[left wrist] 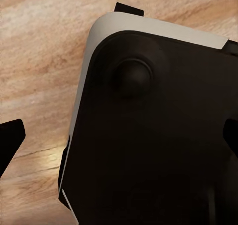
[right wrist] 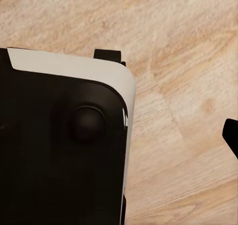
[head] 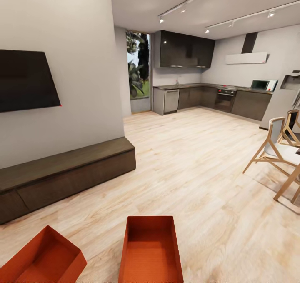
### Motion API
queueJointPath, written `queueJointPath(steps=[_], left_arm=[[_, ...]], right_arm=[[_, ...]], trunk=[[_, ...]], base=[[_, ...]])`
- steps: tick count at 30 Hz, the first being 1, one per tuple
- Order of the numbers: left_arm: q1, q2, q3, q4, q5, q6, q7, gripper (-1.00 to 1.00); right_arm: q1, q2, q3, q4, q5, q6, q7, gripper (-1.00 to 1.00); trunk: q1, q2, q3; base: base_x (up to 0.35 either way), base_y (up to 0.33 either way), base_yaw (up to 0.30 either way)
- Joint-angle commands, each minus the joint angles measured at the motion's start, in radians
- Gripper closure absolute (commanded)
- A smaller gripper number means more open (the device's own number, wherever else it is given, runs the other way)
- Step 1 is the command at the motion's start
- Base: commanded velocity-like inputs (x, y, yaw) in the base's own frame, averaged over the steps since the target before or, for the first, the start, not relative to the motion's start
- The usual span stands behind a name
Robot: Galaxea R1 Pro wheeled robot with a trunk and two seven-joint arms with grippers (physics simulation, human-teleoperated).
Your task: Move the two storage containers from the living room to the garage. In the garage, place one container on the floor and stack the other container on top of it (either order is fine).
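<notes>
The head view shows two thin-walled orange-red box bins, one [head: 151, 251] straight, one [head: 41, 260] angled, apart on open light plank flooring [head: 196, 166] beside a dark low cabinet [head: 62, 172]. Both wrist views show the robot's black-and-white base [left wrist: 158, 135] over planks; whether either gripper is open cannot be told.

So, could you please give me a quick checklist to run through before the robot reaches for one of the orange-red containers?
1. Both storage containers in sight: ok. One container lies straight ahead on the wood floor; the other container sits to its left, turned at an angle.
2. Containers empty: ok, both interiors look bare.
3. Containers apart, not nested: ok, floor shows between them.
4. Left gripper open: ok, its fingertips sit far apart at the wrist view's edges.
5. Right gripper open: cannot tell.
6. Grippers holding nothing: ok, the wrist views show the robot's base over floor.
</notes>
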Motion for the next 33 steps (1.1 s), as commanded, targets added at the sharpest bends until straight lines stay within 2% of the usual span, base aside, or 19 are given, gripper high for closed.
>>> queueJointPath(steps=[1,33], left_arm=[[0.0,0.0,0.004,-0.003,0.005,0.007,0.001,-1.0],[0.0,0.001,0.003,-0.003,0.004,0.007,0.001,-1.0]], right_arm=[[-0.001,0.0,0.009,0.003,-0.01,-0.005,0.004,-1.0],[-0.001,-0.006,0.01,0.003,-0.009,-0.004,0.015,-1.0]], trunk=[[0.0,-0.001,-0.003],[0.0,-0.001,-0.054]], base=[[0.0,0.0,0.0],[0.0,0.0,0.0]])
